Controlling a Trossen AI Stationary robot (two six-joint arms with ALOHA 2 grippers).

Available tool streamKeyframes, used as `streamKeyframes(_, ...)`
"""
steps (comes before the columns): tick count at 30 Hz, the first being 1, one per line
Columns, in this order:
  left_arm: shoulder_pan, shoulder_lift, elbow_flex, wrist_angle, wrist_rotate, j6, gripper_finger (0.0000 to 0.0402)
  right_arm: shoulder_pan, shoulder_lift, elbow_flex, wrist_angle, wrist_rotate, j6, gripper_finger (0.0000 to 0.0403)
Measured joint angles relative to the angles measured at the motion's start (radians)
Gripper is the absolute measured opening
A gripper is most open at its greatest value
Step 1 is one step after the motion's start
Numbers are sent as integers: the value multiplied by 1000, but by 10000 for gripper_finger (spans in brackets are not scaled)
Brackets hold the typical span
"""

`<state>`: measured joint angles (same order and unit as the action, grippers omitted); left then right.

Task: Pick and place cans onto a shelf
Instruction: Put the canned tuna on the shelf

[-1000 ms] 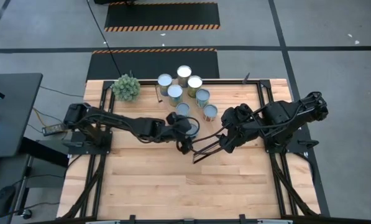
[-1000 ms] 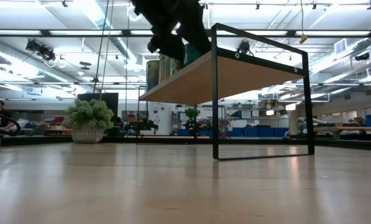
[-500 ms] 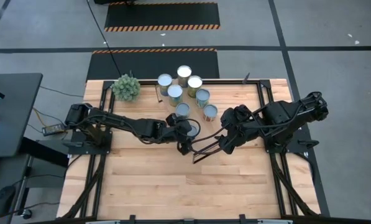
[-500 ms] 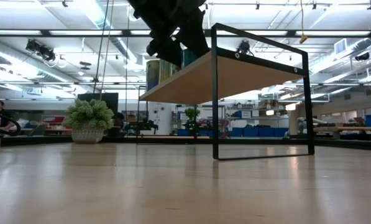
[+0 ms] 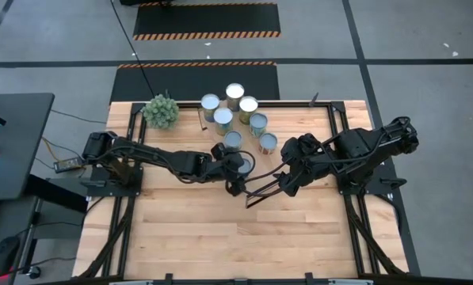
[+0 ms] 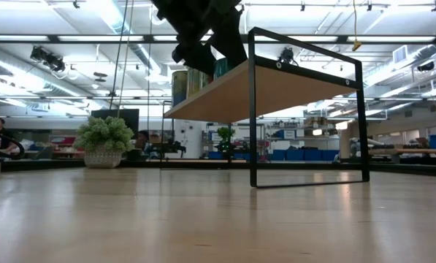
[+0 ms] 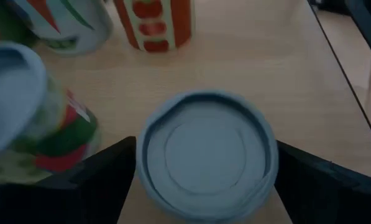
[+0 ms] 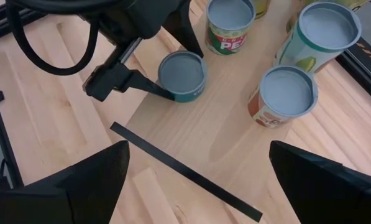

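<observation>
— As the left gripper (image 8: 149,73) stands with its two dark fingers spread, one on each side of the small teal-sided can with a grey round lid (image 8: 182,75), does it hold the can or not?

— I judge it does not. In the left wrist view the can (image 7: 205,154) sits upright on the pale wood, between the fingers (image 7: 107,167), and a thin gap shows on each side. So the fingers are open around it, not pressing.

— And where is this can exactly?

— On the long light-wood shelf with the thin black frame (image 8: 191,134), near its front end. It is the can nearest to the black bar. From above, the left gripper (image 5: 234,164) covers most of it. The other tins with grey and cream lids (image 5: 234,107) stand further back on the same board.

— Its long axis?

— Vertical, lid up. The fingers reach it from the side, so I think the next move should go straight back along them, otherwise a finger may tip the can.

— The right gripper (image 5: 284,179)?

— It waits beside the shelf end, fingers wide open and empty. The left one is clearly nearer.
</observation>
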<state>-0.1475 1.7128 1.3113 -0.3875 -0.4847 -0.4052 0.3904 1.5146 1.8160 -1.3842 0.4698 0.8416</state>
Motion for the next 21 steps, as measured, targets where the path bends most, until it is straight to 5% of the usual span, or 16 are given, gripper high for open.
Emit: streamKeyframes(21, -48, -2, 0, 31, -83, 62, 355, 0, 0, 0, -1, 0, -3, 395)
